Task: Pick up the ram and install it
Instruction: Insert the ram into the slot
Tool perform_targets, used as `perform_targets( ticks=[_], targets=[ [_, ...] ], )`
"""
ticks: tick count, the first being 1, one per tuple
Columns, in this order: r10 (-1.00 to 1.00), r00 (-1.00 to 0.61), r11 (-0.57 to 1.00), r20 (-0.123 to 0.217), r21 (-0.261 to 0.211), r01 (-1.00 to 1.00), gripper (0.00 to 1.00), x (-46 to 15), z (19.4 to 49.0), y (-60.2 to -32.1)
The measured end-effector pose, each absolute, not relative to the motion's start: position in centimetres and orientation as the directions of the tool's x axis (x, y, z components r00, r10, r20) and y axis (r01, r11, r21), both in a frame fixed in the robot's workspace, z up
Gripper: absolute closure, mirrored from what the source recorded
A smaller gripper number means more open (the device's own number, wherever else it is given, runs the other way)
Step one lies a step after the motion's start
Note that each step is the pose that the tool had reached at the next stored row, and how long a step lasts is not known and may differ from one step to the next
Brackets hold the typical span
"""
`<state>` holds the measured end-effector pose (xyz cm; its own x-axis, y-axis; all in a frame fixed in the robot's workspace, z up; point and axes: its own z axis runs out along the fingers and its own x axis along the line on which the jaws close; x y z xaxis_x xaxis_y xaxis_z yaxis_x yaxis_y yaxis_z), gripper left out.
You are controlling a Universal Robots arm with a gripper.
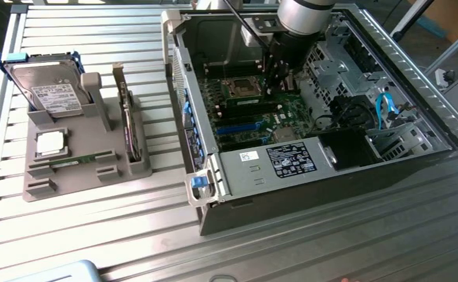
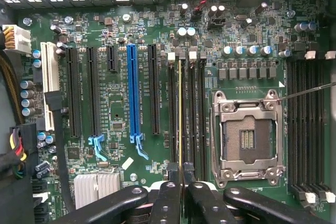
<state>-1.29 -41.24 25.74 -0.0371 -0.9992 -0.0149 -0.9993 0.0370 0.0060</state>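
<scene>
My gripper is lowered inside the open computer case, over the motherboard. In the wrist view the gripper is shut on the ram. The ram appears edge-on as a thin yellowish line running along the bank of dark memory slots beside the CPU socket. Its lower edge lines up with one of those slots; I cannot tell whether it is seated. A second ram stick lies in the grey holder at the exterior view's left.
The holder also carries a silver hard drive, an upright expansion card and a small white chip. A blue PCI slot, a second memory bank, the case walls and blue cables surround the work area.
</scene>
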Motion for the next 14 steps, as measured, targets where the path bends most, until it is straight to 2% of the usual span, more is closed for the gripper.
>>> perform_targets(
  ticks=[14],
  targets=[
    [-1.0,-0.024,0.024,-0.015,0.006,-1.0,0.88,-1.57,25.6,-41.24]
  ],
)
